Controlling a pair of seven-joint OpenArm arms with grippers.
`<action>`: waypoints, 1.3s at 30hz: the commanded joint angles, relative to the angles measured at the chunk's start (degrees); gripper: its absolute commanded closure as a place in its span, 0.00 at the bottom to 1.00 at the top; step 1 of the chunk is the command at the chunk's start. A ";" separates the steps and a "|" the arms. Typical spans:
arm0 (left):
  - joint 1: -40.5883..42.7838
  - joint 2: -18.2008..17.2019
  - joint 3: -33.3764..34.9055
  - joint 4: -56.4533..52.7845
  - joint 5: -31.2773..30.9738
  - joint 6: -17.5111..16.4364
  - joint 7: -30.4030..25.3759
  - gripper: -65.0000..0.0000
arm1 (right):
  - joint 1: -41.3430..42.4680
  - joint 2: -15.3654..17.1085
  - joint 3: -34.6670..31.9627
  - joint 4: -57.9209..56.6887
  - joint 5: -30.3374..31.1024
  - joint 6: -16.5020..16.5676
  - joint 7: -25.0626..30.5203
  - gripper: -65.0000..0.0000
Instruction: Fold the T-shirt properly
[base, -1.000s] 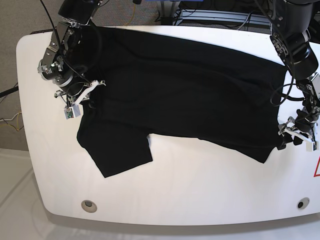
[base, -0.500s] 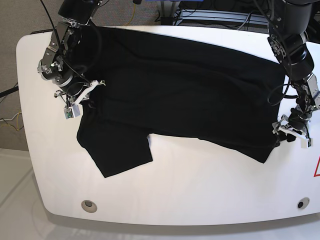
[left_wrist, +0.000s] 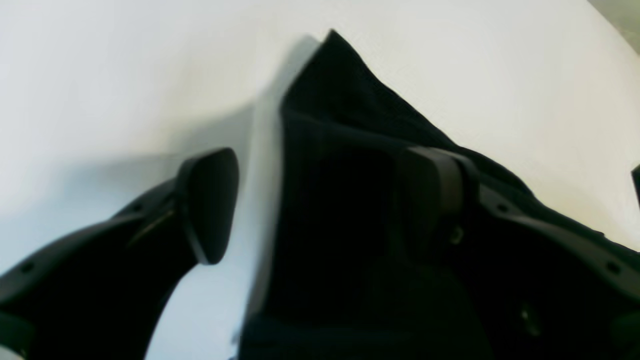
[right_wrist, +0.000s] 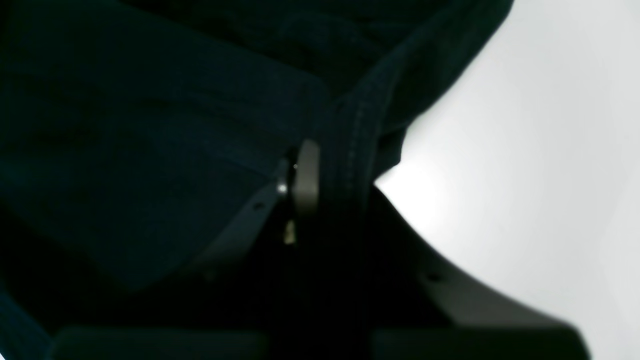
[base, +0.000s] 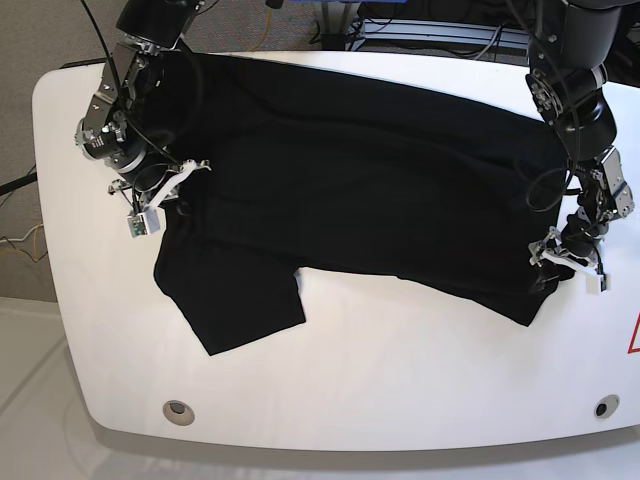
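T-shirt (base: 360, 190) black | no readable print | table (base: 400, 380) white

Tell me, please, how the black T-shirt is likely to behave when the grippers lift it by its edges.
The T-shirt will probably hang limp and sag in the middle, since it lies flat with soft wrinkles. It looks light, thin cloth. The left gripper is open astride one corner, and the right gripper pinches a stitched hem, so the rest may trail.

Plain black T-shirt (base: 370, 190) on a white table (base: 400, 380), beside black grippers' jaws.
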 joint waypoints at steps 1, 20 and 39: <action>-1.62 -0.82 0.06 0.81 -0.74 -0.35 -1.51 0.30 | 0.79 0.59 0.19 1.08 0.79 0.34 1.26 1.00; -1.62 0.85 3.66 0.89 -0.74 0.62 -4.33 0.31 | 0.70 0.67 0.19 1.08 0.79 0.34 1.26 1.00; -1.62 0.50 6.48 1.33 -0.91 2.11 -4.59 0.99 | 0.70 0.59 0.19 1.08 0.79 0.34 1.26 1.00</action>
